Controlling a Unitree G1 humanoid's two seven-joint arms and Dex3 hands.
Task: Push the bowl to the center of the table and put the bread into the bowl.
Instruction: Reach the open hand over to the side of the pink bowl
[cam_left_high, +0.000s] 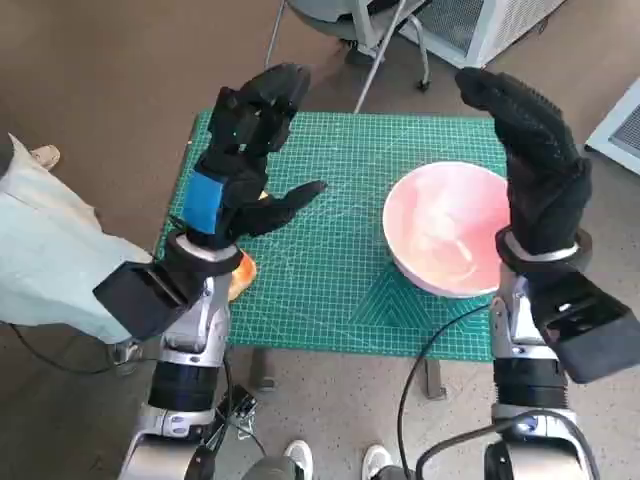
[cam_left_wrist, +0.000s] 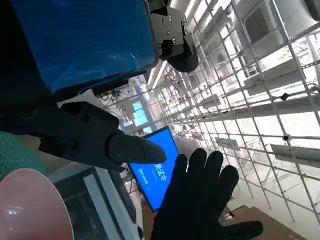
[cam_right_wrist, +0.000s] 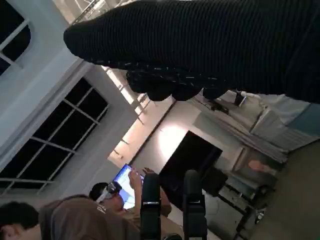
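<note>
While both hands hover empty with fingers spread: left hand (cam_left_high: 245, 165), right hand (cam_left_high: 535, 165), one bowl (cam_left_high: 445, 228), one bread (cam_left_high: 241, 272).

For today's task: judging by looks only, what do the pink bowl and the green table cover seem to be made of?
Pink bowl: probably glossy plastic or glazed ceramic; its inside shows soft white reflections, and which one cannot be told. Green table cover: likely a matte rubbery or vinyl cutting mat, shown by its flat surface and printed grid of pale lines.

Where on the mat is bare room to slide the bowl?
Bare mat lies between the left robot hand and the bowl, and along the far edge. Crowded: the right side with the bowl and right robot hand, the left edge with the bread.
</note>
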